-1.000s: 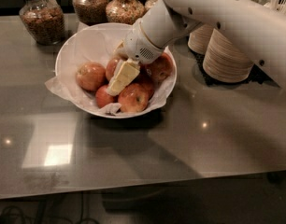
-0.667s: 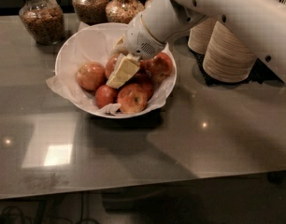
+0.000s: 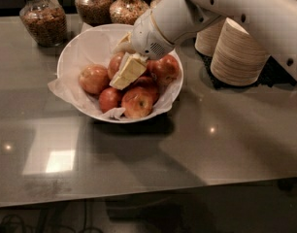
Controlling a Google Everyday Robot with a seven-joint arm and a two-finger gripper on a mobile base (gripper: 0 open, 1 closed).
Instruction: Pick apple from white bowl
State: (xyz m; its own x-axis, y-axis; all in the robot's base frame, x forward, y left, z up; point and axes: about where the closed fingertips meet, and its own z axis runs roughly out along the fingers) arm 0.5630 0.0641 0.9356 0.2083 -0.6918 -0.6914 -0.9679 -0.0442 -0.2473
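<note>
Figure: A wide, shallow white bowl [image 3: 73, 52], lined with crumpled paper [image 3: 61, 89], stands on the glossy grey counter [image 3: 197, 149] and holds smooth, round red apples [image 3: 137, 102]. The apple [image 3: 112, 66], red with an orange blush, lies mid-pile and is partly covered by the cream, blocky gripper [image 3: 125, 72], which hangs over its right side. We cannot tell whether the gripper is released or clenched. Ribbed tan bowl stacks [image 3: 238, 52] stand to the right.
</note>
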